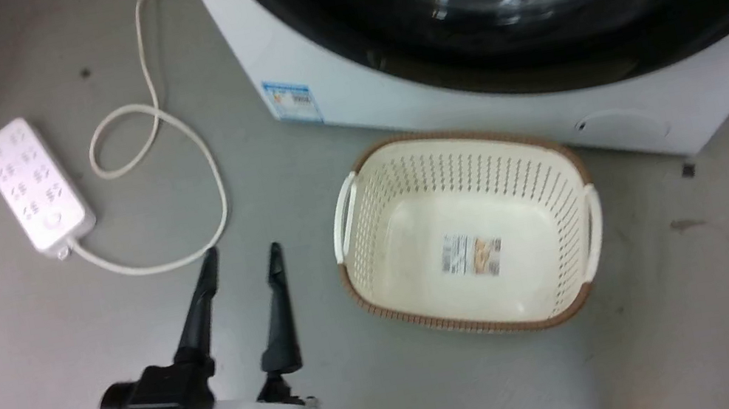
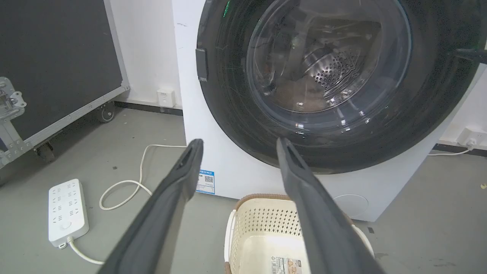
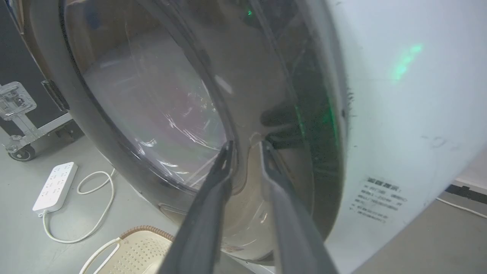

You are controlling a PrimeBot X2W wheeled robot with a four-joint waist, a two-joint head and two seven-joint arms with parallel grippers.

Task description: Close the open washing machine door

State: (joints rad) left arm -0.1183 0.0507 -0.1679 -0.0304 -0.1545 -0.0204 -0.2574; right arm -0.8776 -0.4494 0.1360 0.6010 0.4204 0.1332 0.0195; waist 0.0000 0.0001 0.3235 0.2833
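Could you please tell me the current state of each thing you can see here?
washing machine door: looks shut, latch unclear.
laundry basket: upright, empty.
power strip: nothing plugged in.
left end effector: open, empty.
right end effector: open, tips by the door.

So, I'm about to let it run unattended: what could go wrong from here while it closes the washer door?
1. The right gripper has its tips close to the glossy washing machine door; a push might slip off, and I can't tell whether it has latched.
2. The laundry basket sits right before the washing machine; a lowered arm could knock it.
3. The cable lies near the left gripper and could snag it.
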